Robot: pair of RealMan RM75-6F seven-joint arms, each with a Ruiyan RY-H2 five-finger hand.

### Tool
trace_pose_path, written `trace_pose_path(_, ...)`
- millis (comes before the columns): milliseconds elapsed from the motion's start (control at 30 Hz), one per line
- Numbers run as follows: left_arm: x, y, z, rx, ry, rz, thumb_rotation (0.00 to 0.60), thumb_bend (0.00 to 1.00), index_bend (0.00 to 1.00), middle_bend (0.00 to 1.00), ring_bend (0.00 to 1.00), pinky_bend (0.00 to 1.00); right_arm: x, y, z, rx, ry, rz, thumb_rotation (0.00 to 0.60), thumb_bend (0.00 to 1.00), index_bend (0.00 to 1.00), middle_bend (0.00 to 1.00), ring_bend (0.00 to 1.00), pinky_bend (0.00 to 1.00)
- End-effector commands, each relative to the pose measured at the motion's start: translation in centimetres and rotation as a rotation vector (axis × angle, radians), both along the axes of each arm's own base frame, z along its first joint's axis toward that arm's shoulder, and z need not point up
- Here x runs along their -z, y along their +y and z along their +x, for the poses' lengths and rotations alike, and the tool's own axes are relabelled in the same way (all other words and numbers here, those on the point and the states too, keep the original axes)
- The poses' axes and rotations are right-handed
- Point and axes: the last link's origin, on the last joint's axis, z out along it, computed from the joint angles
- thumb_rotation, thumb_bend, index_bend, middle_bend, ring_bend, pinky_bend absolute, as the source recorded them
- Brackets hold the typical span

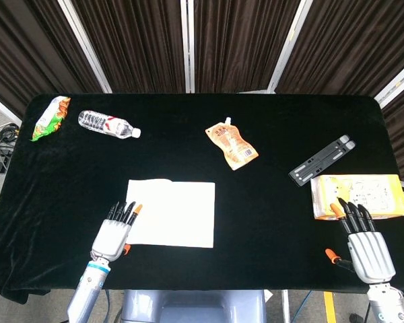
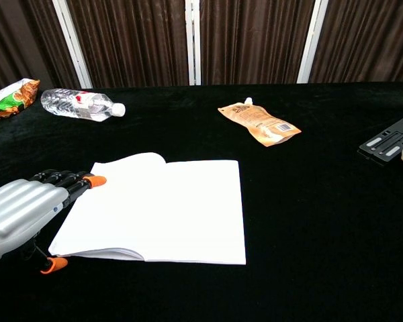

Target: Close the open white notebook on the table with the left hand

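Note:
The open white notebook (image 1: 171,212) (image 2: 158,209) lies flat at the front middle of the black table, its top left page corner slightly curled up. My left hand (image 1: 114,233) (image 2: 23,209) hovers flat over the notebook's left edge, fingers stretched forward and orange fingertips (image 2: 96,180) over the page margin; it holds nothing. Whether it touches the paper I cannot tell. My right hand (image 1: 367,250) hovers open at the front right of the table, far from the notebook, and shows only in the head view.
A yellow box (image 1: 359,196) and a grey slotted bracket (image 1: 321,159) lie just beyond the right hand. An orange pouch (image 1: 231,145) sits behind the notebook. A water bottle (image 1: 108,124) and a snack bag (image 1: 51,117) lie at the back left.

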Motion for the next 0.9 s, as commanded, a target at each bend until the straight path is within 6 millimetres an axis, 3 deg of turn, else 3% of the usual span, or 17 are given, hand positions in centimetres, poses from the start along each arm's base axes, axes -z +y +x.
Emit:
trace_pose_path(33,0.2,0.2,0.1,-0.001,0.002,0.000,0.600,0.20,0.00,0.00,0.00,0.00,0.1,0.1,0.0,-0.002,0.002,0.004,0.600,0.06,0.00,0.00,0.00,0.00)
trace_pose_path(200,0.6,0.4,0.0,-0.001,0.008,0.003,0.600,0.21,0.00,0.00,0.00,0.00,0.2,0.3,0.1,-0.008,0.001,0.011,0.600,0.06,0.00,0.00,0.00,0.00)
trace_pose_path(467,0.5,0.4,0.3,0.032,-0.005,0.026,0.600,0.43,0.00,0.00,0.00,0.00,0.3,0.3,0.1,-0.006,0.002,0.015,0.600,0.06,0.00,0.00,0.00,0.00)
trace_pose_path(900,-1.1,-0.1,2.1,0.114,-0.031,0.071,0.600,0.47,0.00,0.00,0.00,0.00,0.4,0.4,0.2,-0.009,0.006,0.019,0.600,0.06,0.00,0.00,0.00,0.00)
